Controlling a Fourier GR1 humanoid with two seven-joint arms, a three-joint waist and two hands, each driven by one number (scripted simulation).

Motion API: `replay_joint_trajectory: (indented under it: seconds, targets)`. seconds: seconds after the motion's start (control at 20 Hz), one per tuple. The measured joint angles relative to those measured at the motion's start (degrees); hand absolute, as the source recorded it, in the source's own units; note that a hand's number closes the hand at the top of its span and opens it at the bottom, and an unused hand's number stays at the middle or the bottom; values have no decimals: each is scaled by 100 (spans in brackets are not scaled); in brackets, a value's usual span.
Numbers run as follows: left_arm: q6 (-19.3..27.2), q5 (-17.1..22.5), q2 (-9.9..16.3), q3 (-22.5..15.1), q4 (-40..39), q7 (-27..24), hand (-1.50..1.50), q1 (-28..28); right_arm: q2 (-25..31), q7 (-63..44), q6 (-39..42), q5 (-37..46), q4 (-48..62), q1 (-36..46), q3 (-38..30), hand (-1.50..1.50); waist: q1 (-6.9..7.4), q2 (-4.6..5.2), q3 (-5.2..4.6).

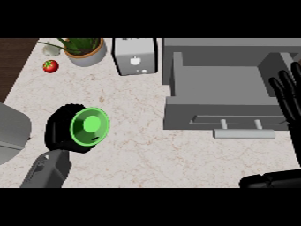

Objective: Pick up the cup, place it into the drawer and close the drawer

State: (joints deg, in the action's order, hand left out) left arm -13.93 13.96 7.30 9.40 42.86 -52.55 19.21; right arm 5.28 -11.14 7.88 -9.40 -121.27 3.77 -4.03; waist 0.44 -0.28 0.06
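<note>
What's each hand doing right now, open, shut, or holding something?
Left hand: shut on the green cup, fingers curled round it above the counter.
Right hand: open, fingers straight, resting beside the open drawer, holding nothing.

No text, label, brand or number can be read anywhere here. The toaster (136, 56) carries only a small mark on its front, too blurred to tell as a sign or letter. The drawer (221, 95) front, the cup (90, 125) and the plant pot (87, 55) bear no writing that shows.
</note>
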Motion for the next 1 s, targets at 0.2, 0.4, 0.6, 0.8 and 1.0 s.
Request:
replay_joint_trajectory:
  seconds: [0.2, 0.4, 0.6, 0.8, 1.0]
  targets:
    - [12, 53, -151, -324, 1091, 651, 150, -87, 42, -52, -27, -49, 87, 130, -100, -150, 25, -7, 2]
    - [295, 188, -361, -559, 2163, 1565, 150, -66, 69, -93, -10, -99, 84, 180, -124, -150, 11, -3, 0]
    - [684, 328, -486, -693, 3074, 2516, 150, 156, 28, -4, 6, -45, 103, 97, -80, -150, -11, 4, -1]
    - [1105, 264, -592, -818, 3565, 3134, 150, 524, -19, 240, 59, 15, 222, 3, -65, -150, -36, 14, -3]
    - [1541, 110, -660, -946, 3711, 3596, 150, 1024, -1, 180, 54, -3, 194, 30, -81, -150, -58, 19, -3]
